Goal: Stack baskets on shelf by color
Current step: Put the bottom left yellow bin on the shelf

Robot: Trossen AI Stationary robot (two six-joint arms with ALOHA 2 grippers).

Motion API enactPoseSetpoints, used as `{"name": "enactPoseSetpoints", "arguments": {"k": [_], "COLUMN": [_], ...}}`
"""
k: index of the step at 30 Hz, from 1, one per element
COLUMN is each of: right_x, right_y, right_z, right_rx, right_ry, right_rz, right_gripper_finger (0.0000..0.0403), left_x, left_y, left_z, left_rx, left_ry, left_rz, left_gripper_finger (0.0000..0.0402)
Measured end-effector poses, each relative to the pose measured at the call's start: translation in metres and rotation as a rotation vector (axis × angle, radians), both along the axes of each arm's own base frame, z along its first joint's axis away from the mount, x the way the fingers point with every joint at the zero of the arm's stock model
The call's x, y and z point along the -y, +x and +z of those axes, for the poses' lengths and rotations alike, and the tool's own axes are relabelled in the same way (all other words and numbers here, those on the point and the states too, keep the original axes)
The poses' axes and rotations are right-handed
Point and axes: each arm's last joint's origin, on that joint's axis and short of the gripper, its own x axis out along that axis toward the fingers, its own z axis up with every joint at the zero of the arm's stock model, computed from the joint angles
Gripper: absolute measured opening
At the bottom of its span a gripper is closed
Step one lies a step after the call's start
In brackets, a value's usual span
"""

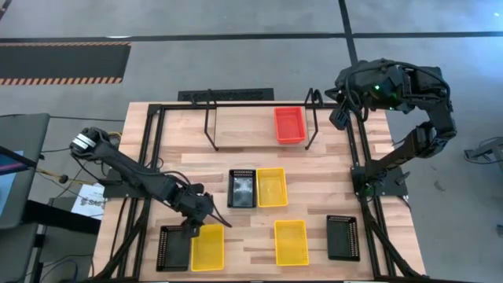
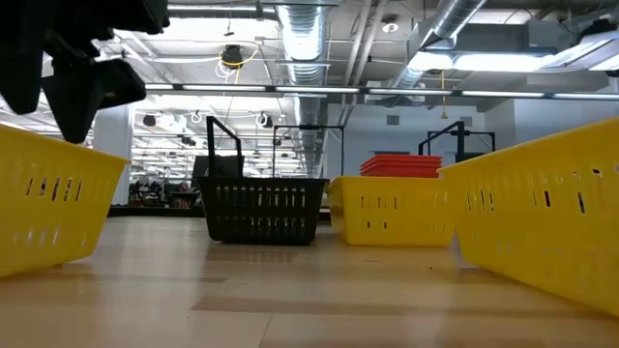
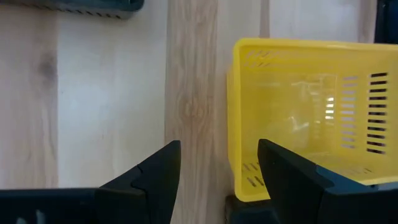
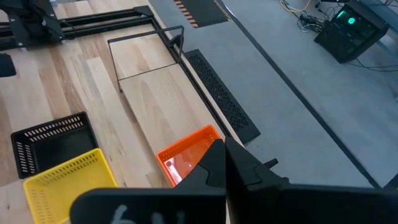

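A black basket (image 2: 263, 208) stands mid-frame on the wooden surface (image 2: 290, 300), a yellow basket (image 2: 392, 208) just to its right with red baskets (image 2: 400, 164) behind. Larger yellow baskets fill both edges; a dark gripper (image 2: 73, 82) hangs upper left.

The shelf (image 1: 259, 118) stands bare left of its red stack (image 1: 288, 124); black uprights (image 1: 210, 126) fence each end, baskets crowding the desk (image 1: 314, 189) below.

Bright overhead strip lights (image 2: 290, 92) — soft shadows, glare, blurred foreground
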Motion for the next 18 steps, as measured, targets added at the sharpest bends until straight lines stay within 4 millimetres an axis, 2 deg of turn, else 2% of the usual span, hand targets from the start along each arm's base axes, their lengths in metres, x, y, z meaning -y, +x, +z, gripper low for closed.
{"name": "enactPoseSetpoints", "arguments": {"k": [10, 18], "right_x": [0.0, 0.0], "right_y": [0.0, 0.0], "right_z": [0.0, 0.0], "right_rx": [0.0, 0.0], "right_ry": [0.0, 0.0], "right_rz": [0.0, 0.0], "right_gripper_finger": [0.0008, 0.0008], "left_x": [0.015, 0.019], "left_y": [0.019, 0.021], "left_z": [-0.023, -0.043], "left_rx": [-0.002, -0.108], "left_ry": [-0.045, -0.06], "left_rz": [-0.027, -0.041], "left_gripper_finger": [0.0201, 0.0201]}}
